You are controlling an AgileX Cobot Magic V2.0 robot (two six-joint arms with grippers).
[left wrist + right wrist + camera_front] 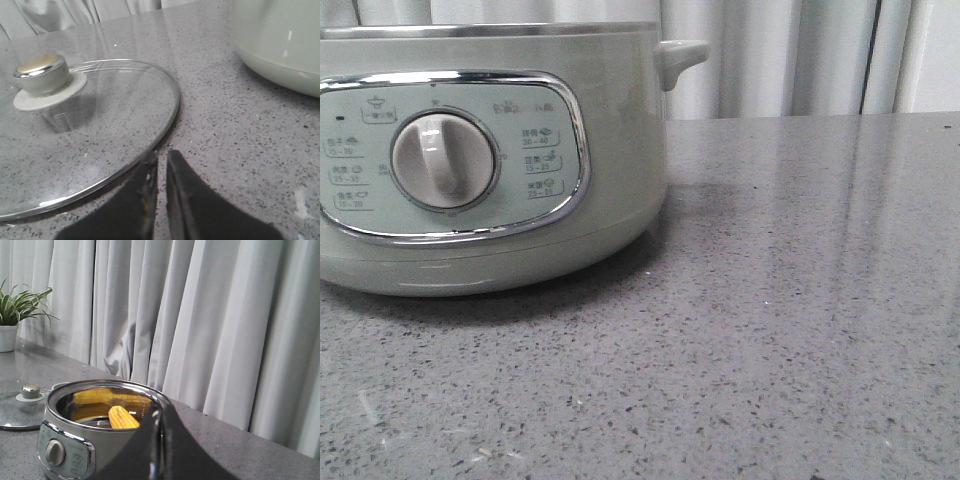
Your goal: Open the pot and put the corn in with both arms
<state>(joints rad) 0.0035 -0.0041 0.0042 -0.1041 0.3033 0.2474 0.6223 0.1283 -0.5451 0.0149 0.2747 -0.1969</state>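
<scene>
The pale sage-green pot (610, 150) stands at the left of the front view, its dial (442, 160) facing me; its left side is cut off there. In the right wrist view the pot (75, 440) is open and the yellow corn (122, 418) lies inside it, reflected in the steel wall. My right gripper (161, 415) is shut and empty, above and beside the pot. The glass lid (100, 125) with its round knob (42, 74) lies flat on the counter. My left gripper (161, 157) is shut and empty, just off the lid's rim. Neither gripper shows in the front view.
The grey speckled counter (800, 300) runs to the right of the pot. Pale curtains (200, 315) hang behind. A potted plant (12, 315) stands at the counter's far end beyond the lid (20, 410).
</scene>
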